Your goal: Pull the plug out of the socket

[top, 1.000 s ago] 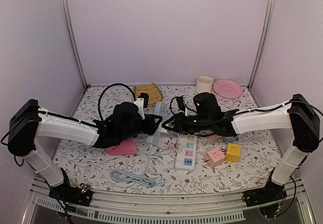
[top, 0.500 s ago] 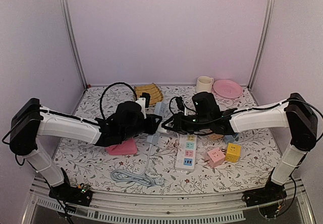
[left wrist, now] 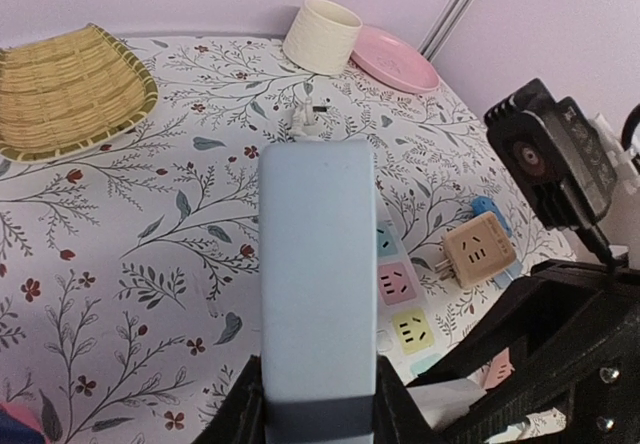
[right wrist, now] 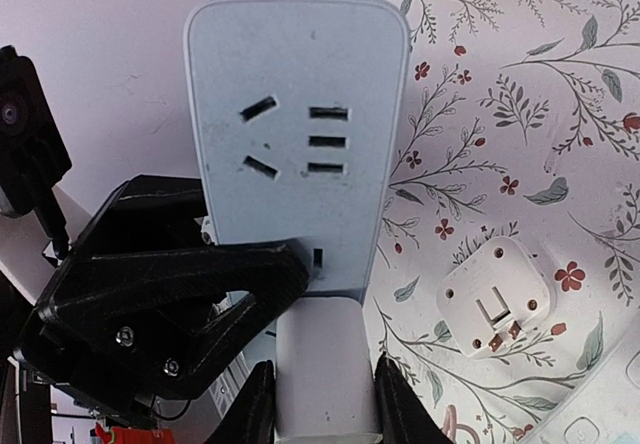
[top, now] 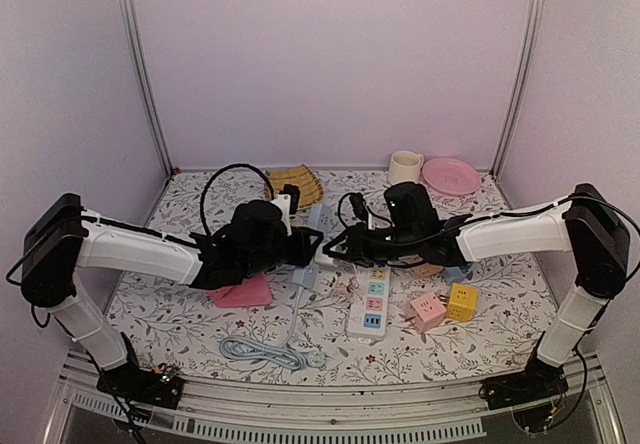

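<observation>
Your floral-cloth table [top: 180, 294] fills the lower half of the overhead view; your two arms meet over its middle. Your left gripper [top: 300, 247] is clamped on the grey-blue socket strip [left wrist: 318, 264], held up off the cloth at frame centre; its cable [top: 265, 352] lies coiled toward the lower left of centre. In the left wrist view the strip's plain back rises from between the fingers [left wrist: 250, 409]. The white power strip [top: 370, 309] with pastel panels lies flat on the cloth just right of centre, below the right arm. A woven basket [top: 292, 181] sits at upper centre; a pink plate [top: 450, 175] and a cup [top: 405, 167] sit at upper right. Your right gripper [right wrist: 325, 404] is clenched on the white plug [right wrist: 325, 364] at the bottom of the right wrist view; the plug sits against the strip's slotted face.
</observation>
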Motion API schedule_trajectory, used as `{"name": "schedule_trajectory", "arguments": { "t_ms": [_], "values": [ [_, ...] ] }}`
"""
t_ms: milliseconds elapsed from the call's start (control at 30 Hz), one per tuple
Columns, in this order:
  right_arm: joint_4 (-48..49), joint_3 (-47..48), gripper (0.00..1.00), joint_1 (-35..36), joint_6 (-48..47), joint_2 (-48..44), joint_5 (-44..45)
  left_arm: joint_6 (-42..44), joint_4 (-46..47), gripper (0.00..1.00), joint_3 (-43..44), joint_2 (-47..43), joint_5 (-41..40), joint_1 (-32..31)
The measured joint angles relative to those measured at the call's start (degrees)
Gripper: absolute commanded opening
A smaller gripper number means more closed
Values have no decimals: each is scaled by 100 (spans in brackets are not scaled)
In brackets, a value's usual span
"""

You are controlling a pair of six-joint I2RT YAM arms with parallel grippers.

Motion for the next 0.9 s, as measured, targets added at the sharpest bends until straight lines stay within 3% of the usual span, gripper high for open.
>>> {"name": "schedule_trajectory", "arguments": {
  "t_ms": [200, 467, 900],
  "values": [
    [153, -122, 4, -90, -24, -2, -302, 9, 26, 0, -37, -2, 114, 7],
    [-44, -114, 4, 59, -44, -107, -595, 205, -938, 0, -190, 155, -870, 793],
    [-85, -15, 4, 293, -52, 140, -481, 267, -1086, 0, -61, 256, -621, 763]
  ]
}}
